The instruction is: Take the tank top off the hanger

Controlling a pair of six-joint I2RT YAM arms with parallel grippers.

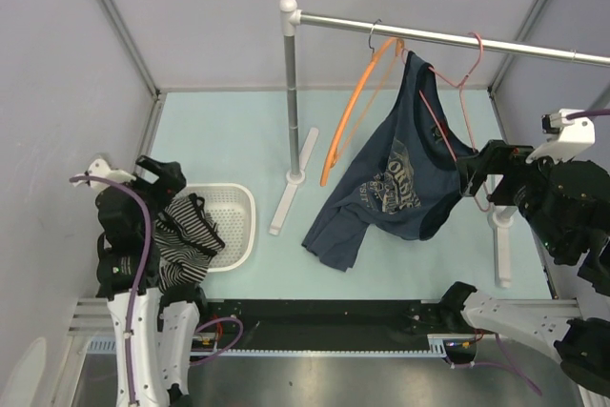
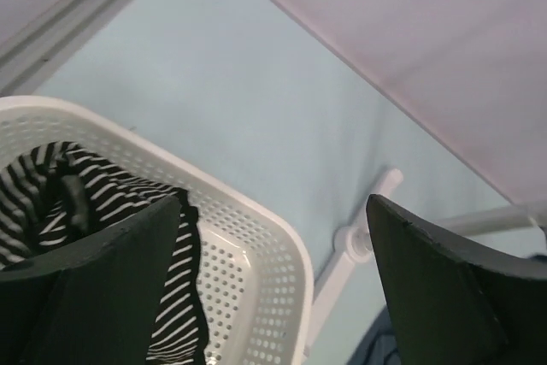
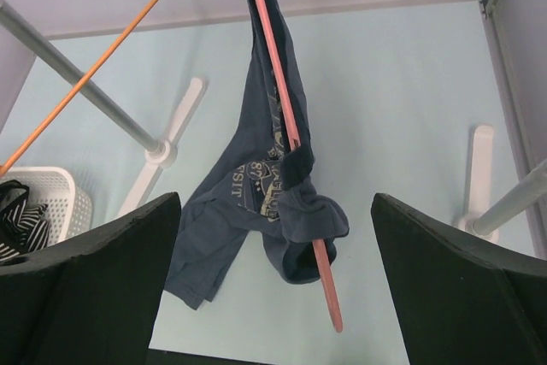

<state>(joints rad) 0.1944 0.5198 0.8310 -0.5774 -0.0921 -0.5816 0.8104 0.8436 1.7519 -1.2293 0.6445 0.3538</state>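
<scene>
Left claw (image 2: 272, 211) gapes over striped tank top (image 2: 111, 185) in perforated basket (image 2: 256, 288).

The left arm (image 1: 143, 331), at seven o'clock in the overhead view, has a glossy white shell on its lower link and bulky black joint housings above it. A purple cable (image 1: 143, 254) loops along it to a small white wrist bracket (image 1: 95, 171). The right arm (image 1: 519, 316), at four o'clock, has the same white link and black joints, plus a white camera housing (image 1: 570, 135) fed by a second purple lead (image 1: 593, 113). The left fingers (image 2: 94, 288) and right fingers (image 3: 85, 288) are matte black wedges.
</scene>
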